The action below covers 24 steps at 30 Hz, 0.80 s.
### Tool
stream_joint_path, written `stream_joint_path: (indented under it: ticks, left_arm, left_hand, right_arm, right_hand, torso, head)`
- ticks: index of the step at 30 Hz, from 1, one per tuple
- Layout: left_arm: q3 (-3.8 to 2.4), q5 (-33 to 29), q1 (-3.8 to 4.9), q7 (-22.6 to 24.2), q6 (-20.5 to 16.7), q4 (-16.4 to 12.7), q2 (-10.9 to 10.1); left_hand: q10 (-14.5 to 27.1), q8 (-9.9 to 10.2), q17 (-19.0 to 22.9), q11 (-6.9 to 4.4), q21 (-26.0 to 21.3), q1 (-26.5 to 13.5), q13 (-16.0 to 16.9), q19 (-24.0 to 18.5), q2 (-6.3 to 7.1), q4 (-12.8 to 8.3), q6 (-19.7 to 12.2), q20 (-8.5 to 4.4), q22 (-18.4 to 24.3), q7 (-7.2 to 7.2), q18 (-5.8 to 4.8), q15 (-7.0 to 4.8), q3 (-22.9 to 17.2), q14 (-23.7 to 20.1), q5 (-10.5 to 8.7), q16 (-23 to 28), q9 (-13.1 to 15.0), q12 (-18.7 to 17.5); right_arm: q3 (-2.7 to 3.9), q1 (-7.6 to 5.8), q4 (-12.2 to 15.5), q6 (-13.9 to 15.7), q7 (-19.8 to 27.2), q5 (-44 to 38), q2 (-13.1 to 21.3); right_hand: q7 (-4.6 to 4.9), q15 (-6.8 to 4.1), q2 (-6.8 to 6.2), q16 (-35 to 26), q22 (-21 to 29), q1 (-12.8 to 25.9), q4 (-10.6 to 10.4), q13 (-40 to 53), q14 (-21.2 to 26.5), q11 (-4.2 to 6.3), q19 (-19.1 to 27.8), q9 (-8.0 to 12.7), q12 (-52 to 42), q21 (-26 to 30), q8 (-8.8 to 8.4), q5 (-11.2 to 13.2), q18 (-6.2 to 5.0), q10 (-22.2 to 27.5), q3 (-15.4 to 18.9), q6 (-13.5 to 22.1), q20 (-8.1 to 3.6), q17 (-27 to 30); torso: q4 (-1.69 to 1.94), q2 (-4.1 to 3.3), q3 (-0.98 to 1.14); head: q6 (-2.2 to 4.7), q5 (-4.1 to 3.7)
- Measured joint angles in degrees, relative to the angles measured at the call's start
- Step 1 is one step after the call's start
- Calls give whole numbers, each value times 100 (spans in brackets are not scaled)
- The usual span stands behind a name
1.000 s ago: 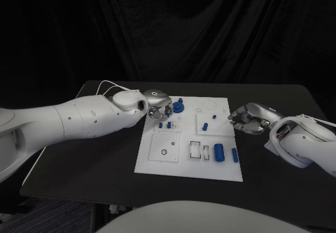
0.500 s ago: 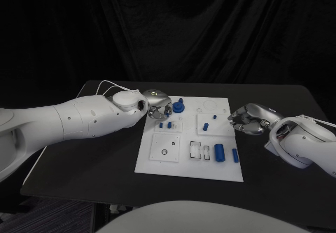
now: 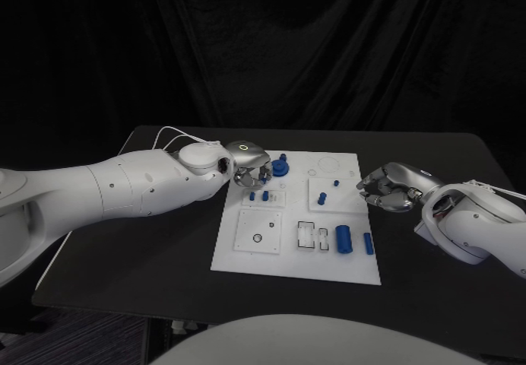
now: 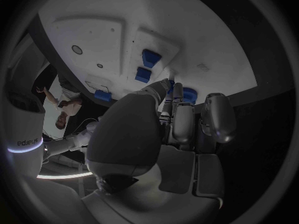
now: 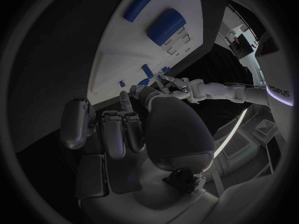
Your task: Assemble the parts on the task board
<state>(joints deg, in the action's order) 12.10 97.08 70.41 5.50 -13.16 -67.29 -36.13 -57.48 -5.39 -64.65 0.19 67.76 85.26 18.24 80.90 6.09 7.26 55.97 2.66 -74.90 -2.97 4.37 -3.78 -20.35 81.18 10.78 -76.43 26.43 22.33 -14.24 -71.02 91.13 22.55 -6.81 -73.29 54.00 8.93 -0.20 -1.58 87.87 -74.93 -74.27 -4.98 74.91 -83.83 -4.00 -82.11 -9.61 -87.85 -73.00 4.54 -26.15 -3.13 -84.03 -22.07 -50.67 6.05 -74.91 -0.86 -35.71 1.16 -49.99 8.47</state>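
On the black table (image 3: 143, 266) the white task board (image 3: 296, 262) lies with its long sides running from the near edge toward the far edge. Nearest on the board, toward its right edge, a fat blue cylinder (image 3: 343, 238) lies on its side, long axis pointing near to far, and just beside it at the right edge a thinner blue bar (image 3: 367, 243) lies the same way. Farther in, a short blue peg (image 3: 321, 199) stands in the right half of the board, tilted slightly, with a smaller one just beyond it, and two small blue pegs (image 3: 258, 196) stand side by side in the left half.

The right hand (image 3: 386, 187) hovers at the board's right edge, level with the two pegs in the right half, palm toward the board; its fingers are curled in and nothing shows between them. Near the far left corner a blue knobbed piece (image 3: 280, 166) stands upright. The left hand (image 3: 250, 167) reaches in over the board's left edge, its fingertips (image 4: 169, 87) closed on a small blue peg beside that piece.
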Motion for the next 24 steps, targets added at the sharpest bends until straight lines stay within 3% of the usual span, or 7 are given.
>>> stream_joint_path:
  ticks: [24]
  left_arm:
    - [-3,0,-13,-39,149,-5,-25]
  left_hand:
    - [0,9,98,-1,-113,-23,8,-62,22,-16,-1,20,0,0,0,21,-16,-21,1,67,-21,-21]
  right_arm:
    - [0,2,5,-22,0,9,6]
  right_hand:
    - [0,0,0,0,1,0,0,0,0,0,0,-1,0,0,0,0,-1,0,0,0,0,0]
  torso:
    - [5,2,1]
  head:
    - [0,6]
